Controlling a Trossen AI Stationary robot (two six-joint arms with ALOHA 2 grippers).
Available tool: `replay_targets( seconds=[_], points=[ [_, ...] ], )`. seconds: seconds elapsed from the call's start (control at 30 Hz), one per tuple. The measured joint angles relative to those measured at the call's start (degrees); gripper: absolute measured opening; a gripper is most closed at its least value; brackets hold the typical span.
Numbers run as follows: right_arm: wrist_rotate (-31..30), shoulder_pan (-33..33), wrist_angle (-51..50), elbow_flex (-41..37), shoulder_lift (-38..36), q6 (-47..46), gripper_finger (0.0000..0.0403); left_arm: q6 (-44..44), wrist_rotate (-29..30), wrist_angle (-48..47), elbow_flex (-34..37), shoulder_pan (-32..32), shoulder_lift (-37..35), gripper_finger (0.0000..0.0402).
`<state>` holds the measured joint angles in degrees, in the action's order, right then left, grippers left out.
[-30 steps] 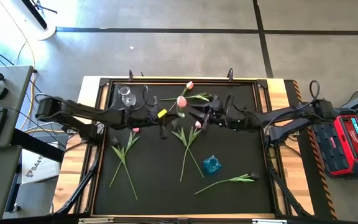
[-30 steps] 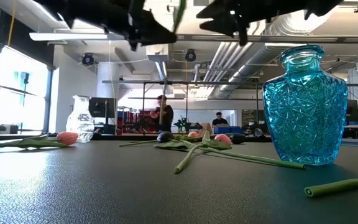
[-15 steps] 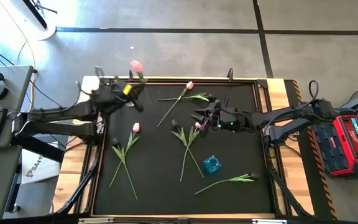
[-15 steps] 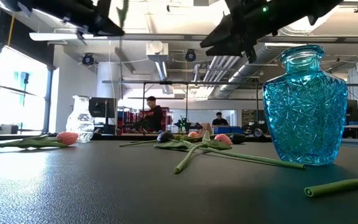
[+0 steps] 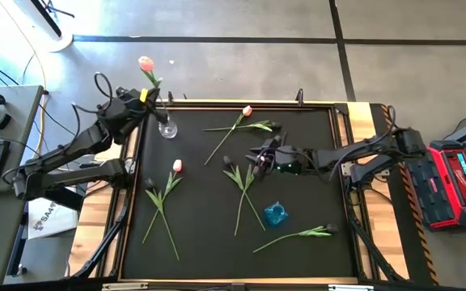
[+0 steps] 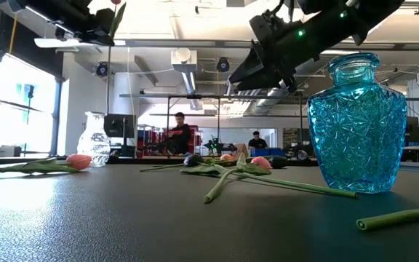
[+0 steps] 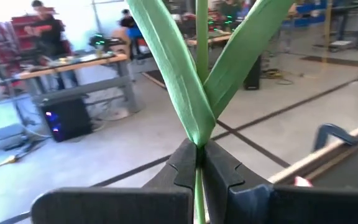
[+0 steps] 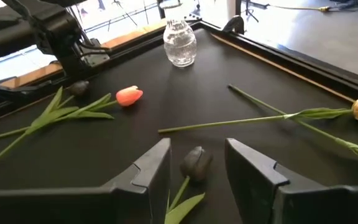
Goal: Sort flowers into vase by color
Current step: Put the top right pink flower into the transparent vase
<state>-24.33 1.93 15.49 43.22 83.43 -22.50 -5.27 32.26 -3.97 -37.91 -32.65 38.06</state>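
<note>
My left gripper [image 5: 141, 98] is shut on a pink tulip [image 5: 146, 63] in the air over the table's far left corner, just left of the clear glass vase [image 5: 167, 128]. In the left wrist view its two leaves [image 7: 185, 81] spread above the fingers. My right gripper [image 5: 256, 155] hangs open over the middle of the table. A dark tulip head [image 8: 196, 163] shows between its fingers, lying on the mat below them. Other tulips lie flat on the mat: a pink one [image 5: 247, 111], a pink one [image 5: 176, 166], a dark one [image 5: 148, 184]. The blue vase [image 5: 275, 213] stands toward the near side. My left gripper pinches the tulip's thin green stem [image 7: 199, 163] between its two fingers, just below the point where the two leaves part. The fingers lie along the stem. The flower is lifted clear of the table, its pink head [image 5: 146, 63] beyond the gripper.
A dark-headed tulip [image 5: 330, 230] lies near the right near corner, and another dark-headed tulip [image 5: 275, 125] at the far side. The mat has a raised frame [image 5: 233, 103]. People stand in the room behind the table [image 6: 179, 131].
My left gripper, with the pink tulip shut in it, has swung from the middle of the table toward the far left corner, ending beside the clear vase. My right gripper has stayed near the middle and has sunk toward the flowers lying there.
</note>
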Motion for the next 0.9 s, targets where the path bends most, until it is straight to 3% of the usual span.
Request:
replay_targets(
  seconds=[0.23, 0.47, 0.9],
  points=[
    [-1.0, 0.0, 0.6, 0.0, 0.3, 0.0, 0.0139, -2.3, 0.6, -1.1, -0.4, -5.0, 0.4, 0.0000],
    [-2.1, 0.0, 0.7, 0.0, 0.3, 0.0, 0.0139, 2.6, -4.0, -5.7, -0.4, -9.8, 3.5, 0.0000],
    [-2.0, 0.0, -0.3, 0.0, 0.3, 0.0, 0.0139, 11.6, -6.3, -12.4, -0.4, -10.8, 8.3, 0.0025]
  ],
)
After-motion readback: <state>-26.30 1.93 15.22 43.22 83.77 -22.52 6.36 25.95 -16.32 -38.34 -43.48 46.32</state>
